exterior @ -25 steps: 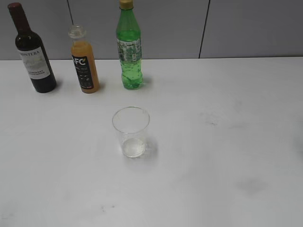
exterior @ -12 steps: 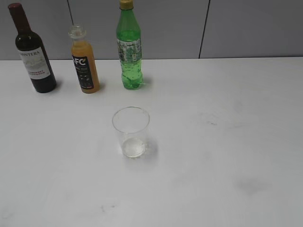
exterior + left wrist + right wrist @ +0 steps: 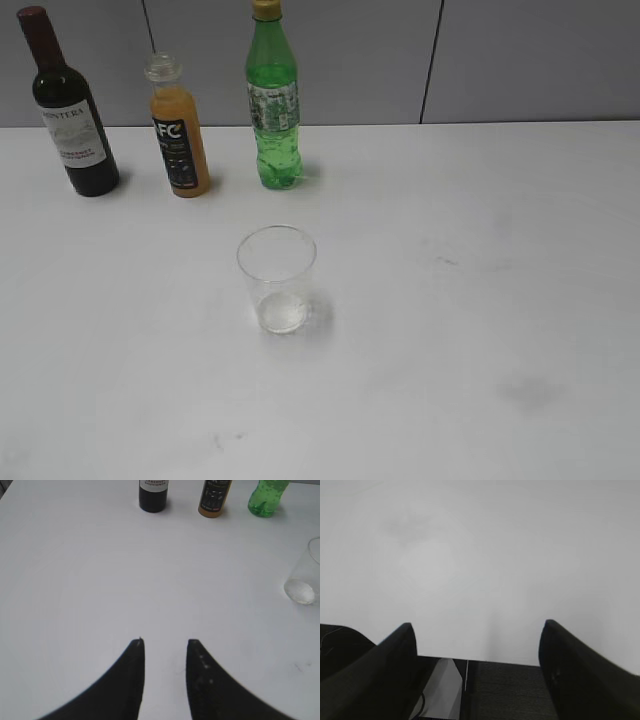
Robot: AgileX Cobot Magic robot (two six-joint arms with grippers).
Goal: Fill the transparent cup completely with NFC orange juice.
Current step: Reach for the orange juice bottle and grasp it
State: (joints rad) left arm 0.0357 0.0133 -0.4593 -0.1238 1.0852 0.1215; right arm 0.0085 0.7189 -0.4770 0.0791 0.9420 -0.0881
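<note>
The transparent cup [image 3: 277, 277] stands upright and empty in the middle of the white table; it also shows at the right edge of the left wrist view [image 3: 305, 575]. The NFC orange juice bottle [image 3: 178, 130] stands capped at the back left, also seen in the left wrist view [image 3: 215, 497]. My left gripper [image 3: 165, 642] is open and empty above bare table, well short of the bottles and left of the cup. My right gripper [image 3: 477, 625] is open wide and empty over the table's near edge. Neither gripper shows in the exterior view.
A dark wine bottle [image 3: 70, 110] with a white label stands left of the juice. A green plastic bottle [image 3: 273, 100] stands to its right. A grey wall runs behind them. The table edge [image 3: 485, 661] lies under my right gripper.
</note>
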